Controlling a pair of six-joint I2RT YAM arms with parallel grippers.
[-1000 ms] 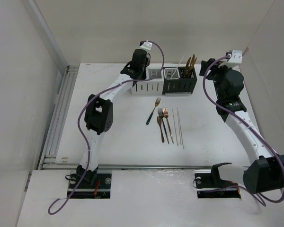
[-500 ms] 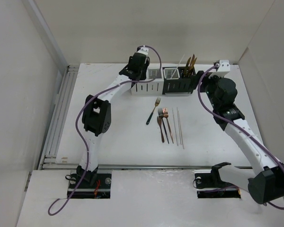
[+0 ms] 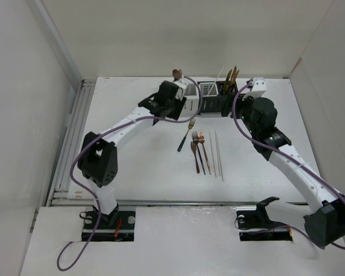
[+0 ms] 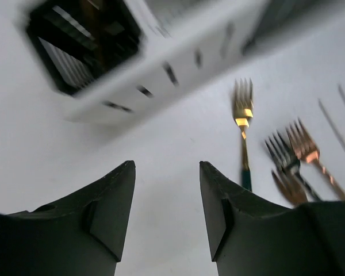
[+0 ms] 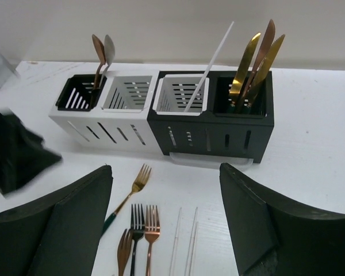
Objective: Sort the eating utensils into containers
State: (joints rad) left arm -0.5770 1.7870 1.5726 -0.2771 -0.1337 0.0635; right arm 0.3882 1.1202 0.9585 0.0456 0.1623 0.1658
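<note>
Four slotted containers point(image 3: 210, 98) stand in a row at the back; they also show in the right wrist view point(image 5: 210, 129). The leftmost container holds two spoons point(image 5: 102, 52), the third a white stick point(image 5: 210, 63), the fourth several gold and copper utensils point(image 5: 256, 57). On the table lie a gold fork with a dark green handle point(image 3: 187, 135), three forks point(image 3: 198, 148) and thin white sticks point(image 3: 217, 154). My left gripper point(image 3: 155, 107) point(image 4: 165, 167) is open and empty, above the table in front of the row's left end. My right gripper point(image 3: 245, 109) point(image 5: 165, 169) is open and empty, right of the row.
White walls close in the table on three sides. A metal rail point(image 3: 69, 144) runs along the left edge. The left arm's purple cable point(image 3: 198, 95) loops across the containers. The left gripper's dark body point(image 5: 17, 155) shows at the left of the right wrist view.
My left arm has drawn back from above the leftmost container and come down in front of the row's left end. My right arm has swung left and forward toward the containers.
</note>
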